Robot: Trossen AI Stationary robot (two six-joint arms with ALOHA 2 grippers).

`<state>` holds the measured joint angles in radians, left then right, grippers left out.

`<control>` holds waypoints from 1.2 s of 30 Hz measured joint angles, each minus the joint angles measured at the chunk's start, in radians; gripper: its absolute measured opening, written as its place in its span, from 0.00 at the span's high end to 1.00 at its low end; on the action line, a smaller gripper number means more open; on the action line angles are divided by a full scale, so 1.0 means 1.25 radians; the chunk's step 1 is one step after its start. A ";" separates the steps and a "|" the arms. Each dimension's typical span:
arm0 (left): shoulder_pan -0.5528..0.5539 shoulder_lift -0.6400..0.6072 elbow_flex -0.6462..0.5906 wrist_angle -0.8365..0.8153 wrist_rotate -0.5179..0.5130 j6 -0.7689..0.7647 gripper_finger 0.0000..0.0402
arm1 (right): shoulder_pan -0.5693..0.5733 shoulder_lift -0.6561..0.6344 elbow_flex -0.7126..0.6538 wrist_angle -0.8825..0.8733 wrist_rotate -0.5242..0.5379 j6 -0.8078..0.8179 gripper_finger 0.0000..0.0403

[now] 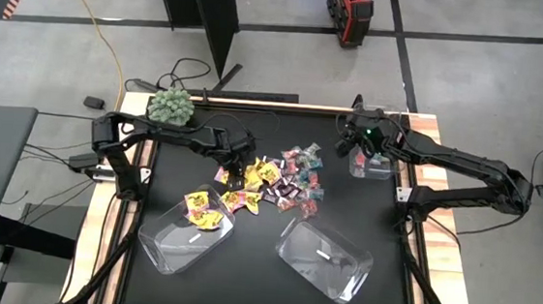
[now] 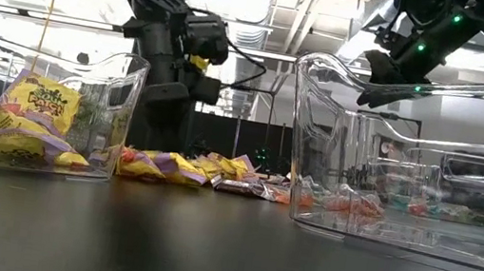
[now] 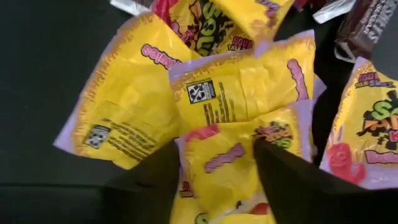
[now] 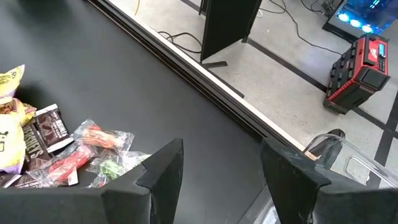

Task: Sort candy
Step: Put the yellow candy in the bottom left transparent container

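The candy (image 1: 279, 177) lies in a loose pile mid-table: yellow packets, dark brown mini bars and teal-and-pink wrappers. My left gripper (image 1: 236, 175) is down on the pile's left side, its fingers closing on either side of one yellow packet (image 3: 217, 158). My right gripper (image 1: 359, 144) hangs open above the table's far right, beside a small clear bin (image 1: 375, 167), with nothing between its fingers (image 4: 161, 171). Part of the pile (image 4: 68, 152) shows in the right wrist view. Several yellow packets (image 2: 28, 118) lie in the near-left clear bin (image 1: 187, 238). My left gripper is closing on the yellow packet with its two fingers, one on each of two opposite side edges (image 3: 186, 158). The fingers come from above, slanting steeply down. The packet lies flat on other yellow packets (image 3: 242, 93) of the pile.
A second large clear bin (image 1: 326, 258) stands at the near right. A fuzzy green ball plant (image 1: 170, 107) sits at the table's far left corner. Free black tabletop lies along the near edge, in front of both bins.
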<state>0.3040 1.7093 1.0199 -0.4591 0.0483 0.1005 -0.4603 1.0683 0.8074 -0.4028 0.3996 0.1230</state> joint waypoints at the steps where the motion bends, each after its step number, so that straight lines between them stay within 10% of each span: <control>1: -0.002 -0.008 0.000 0.001 0.000 0.004 0.62 | 0.000 0.000 0.000 0.000 0.000 0.000 0.44; 8: -0.018 -0.070 -0.001 0.000 0.000 0.006 0.97 | 0.000 0.000 0.000 0.000 0.000 0.005 0.44; 36: -0.279 -0.578 -0.001 -0.152 0.107 0.009 1.00 | -0.005 0.000 -0.023 0.026 0.000 0.000 0.44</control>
<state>-0.0445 0.9873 1.0191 -0.6492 0.1820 0.1122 -0.4667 1.0683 0.7780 -0.3706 0.3992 0.1227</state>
